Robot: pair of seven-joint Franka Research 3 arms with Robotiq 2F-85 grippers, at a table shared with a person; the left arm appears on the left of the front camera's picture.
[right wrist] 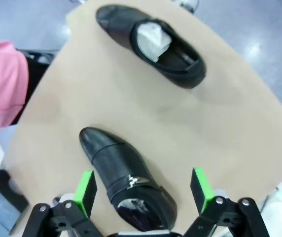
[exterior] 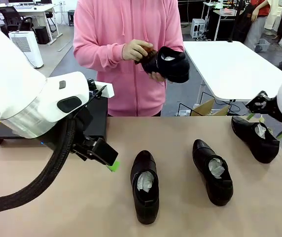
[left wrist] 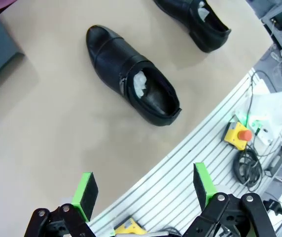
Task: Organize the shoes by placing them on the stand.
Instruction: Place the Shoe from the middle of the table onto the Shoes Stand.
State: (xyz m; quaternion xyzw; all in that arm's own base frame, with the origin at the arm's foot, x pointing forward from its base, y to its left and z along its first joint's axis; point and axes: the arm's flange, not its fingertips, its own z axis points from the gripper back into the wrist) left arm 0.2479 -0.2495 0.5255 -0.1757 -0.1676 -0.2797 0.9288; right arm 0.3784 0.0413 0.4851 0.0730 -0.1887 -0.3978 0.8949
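Observation:
Three black shoes lie on the tan table: one at front centre [exterior: 145, 186], one to its right [exterior: 212, 171], one at the far right [exterior: 255, 138]. A person in a pink hoodie holds another shoe [exterior: 166, 64] in both hands above the far edge. The black stand [exterior: 98, 114] sits at the back left, mostly hidden by my left arm. My left gripper [left wrist: 143, 190] is open over the table's near edge, short of a shoe [left wrist: 131, 76]. My right gripper [right wrist: 143, 190] is open, hovering above a shoe [right wrist: 126, 177] that shows between its fingers.
A second shoe [right wrist: 151, 44] lies farther off in the right wrist view, and another [left wrist: 193, 19] at the top of the left wrist view. A yellow box with a red button [left wrist: 238, 134] and cables sit below the table's near edge. A white table [exterior: 234, 64] stands behind.

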